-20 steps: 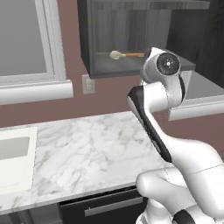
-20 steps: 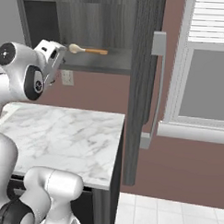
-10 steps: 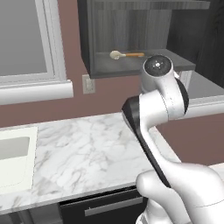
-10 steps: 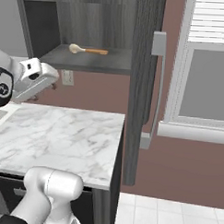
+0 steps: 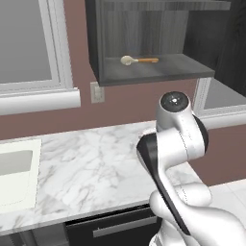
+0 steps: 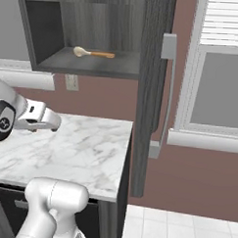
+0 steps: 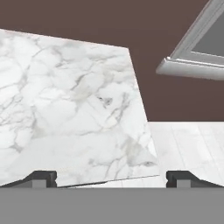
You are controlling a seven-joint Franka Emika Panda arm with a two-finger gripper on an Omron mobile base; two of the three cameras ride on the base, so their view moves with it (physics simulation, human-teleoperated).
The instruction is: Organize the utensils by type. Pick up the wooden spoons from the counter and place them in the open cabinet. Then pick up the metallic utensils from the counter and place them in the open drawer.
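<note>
With one wooden spoon [image 5: 138, 60] lying flat on the open cabinet [image 5: 158, 72] shelf, bowl toward the wall side, apparently delivered. Gripper [image 7: 111, 178] spread wide and empty, held low over the counter [image 7: 65, 109] near its end, probably to seek the next utensil. No other utensils visible on the marble here

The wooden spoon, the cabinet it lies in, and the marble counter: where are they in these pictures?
wooden spoon [image 5: 138, 60], left base view, on its handle near the bowl.
open cabinet [image 5: 158, 72], left base view, on the bare shelf floor.
counter [image 6: 85, 149], right base view, on bare marble.
</note>
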